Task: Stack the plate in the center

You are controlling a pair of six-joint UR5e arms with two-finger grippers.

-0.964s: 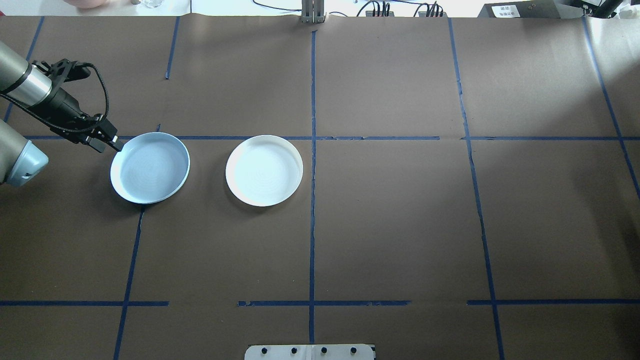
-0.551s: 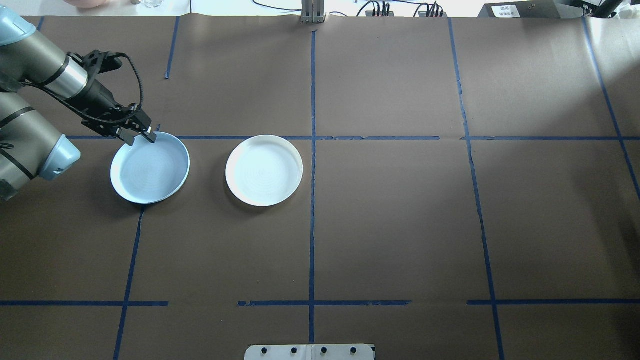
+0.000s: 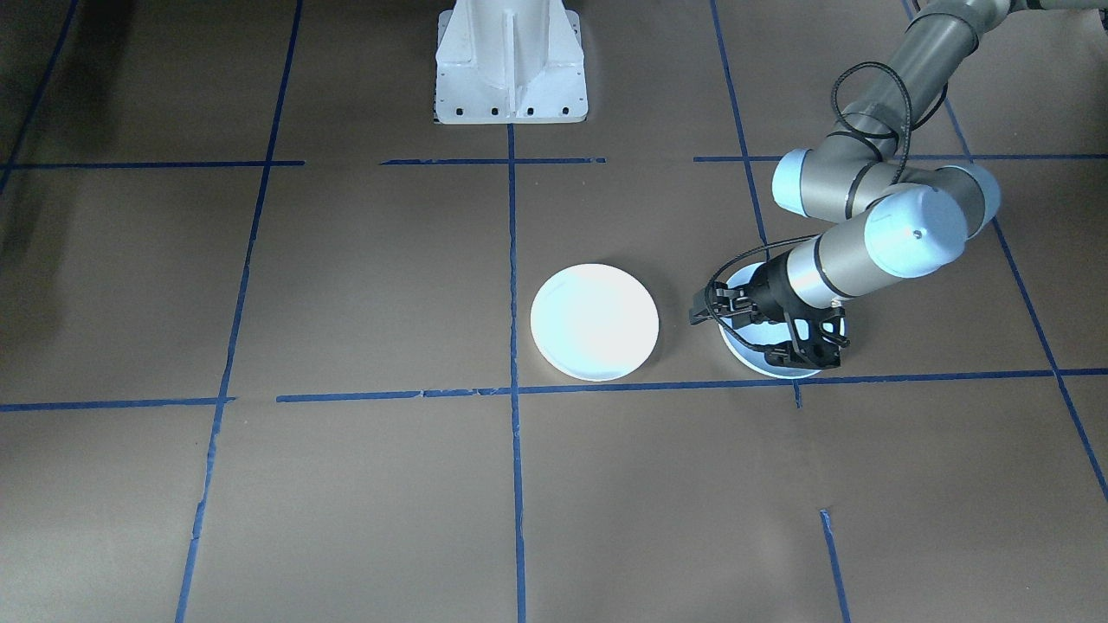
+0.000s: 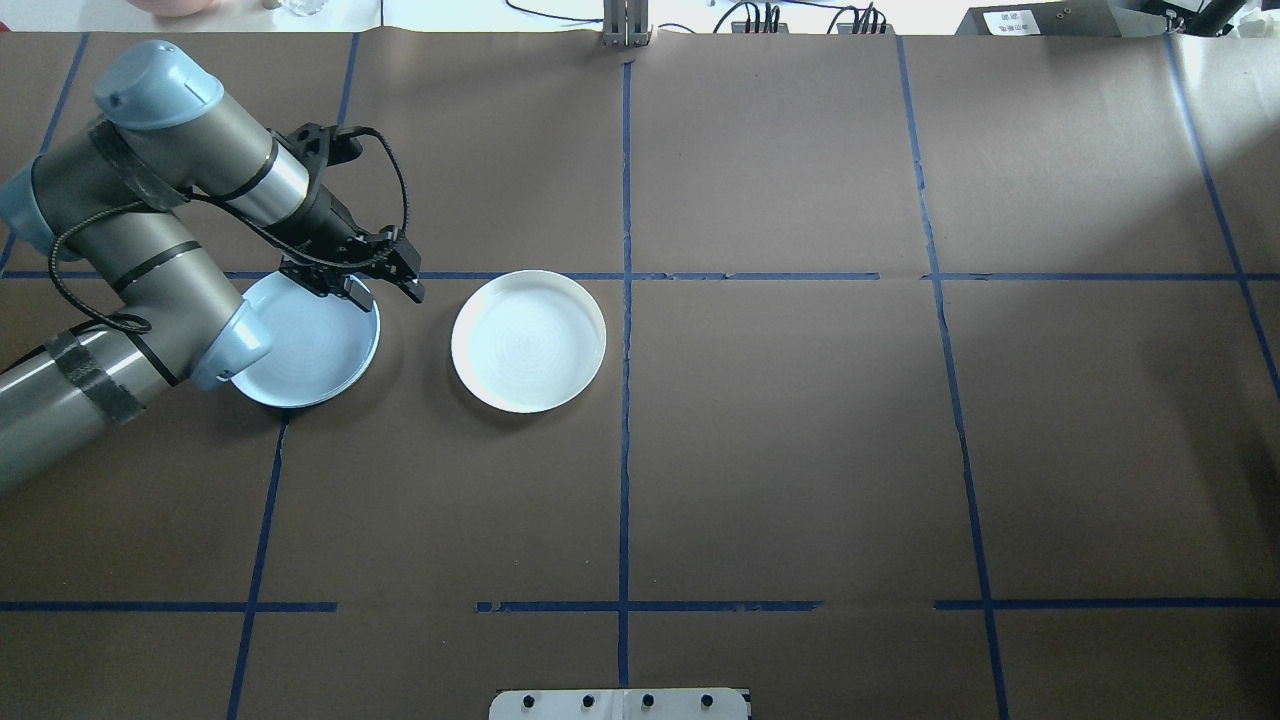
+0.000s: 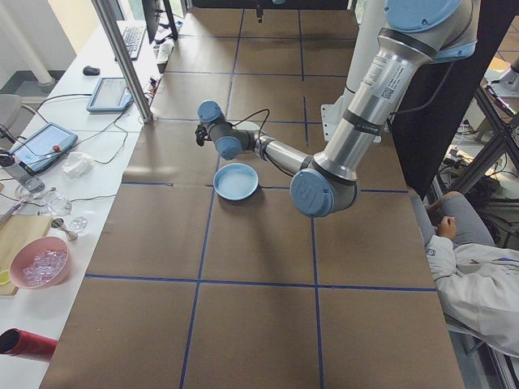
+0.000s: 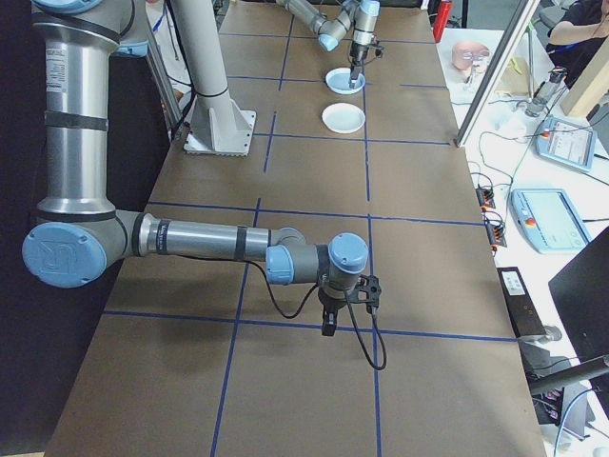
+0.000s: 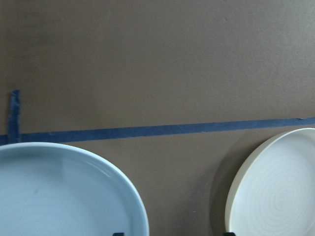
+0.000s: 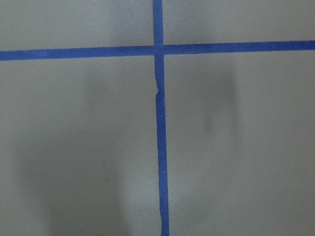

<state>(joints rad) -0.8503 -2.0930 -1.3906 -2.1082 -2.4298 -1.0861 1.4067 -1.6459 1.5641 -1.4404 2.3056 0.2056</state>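
You have the blue plate [image 4: 300, 350] lying flat on the brown table [image 4: 800, 450], in the half on the robot's left, just short of a blue tape line [image 4: 750, 276] that runs across the table beyond it. The white plate [image 4: 528, 340] lies flat beside it, nearer the centre line, with a strip of bare table between the two; neither plate rests on the other.

Your left tool [image 4: 385, 288] hangs over the far rim of the blue plate, on the side that faces the white plate. In the overhead view its fingers [image 4: 413, 291] stand apart with nothing between them. The left wrist view shows the rim of the blue plate at lower left, the rim of the white plate at lower right, and the tape line crossing beyond both, with a dark fingertip at the bottom edge by each plate.

Your right tool [image 6: 339, 307] shows only in the side view from the robot's right, where it points down over a tape crossing well apart from both plates; you cannot tell from that view how its fingers stand. Its wrist view shows tape and bare table only

A person [image 5: 474, 267] in a white sleeve sits at the table's edge in the left side view
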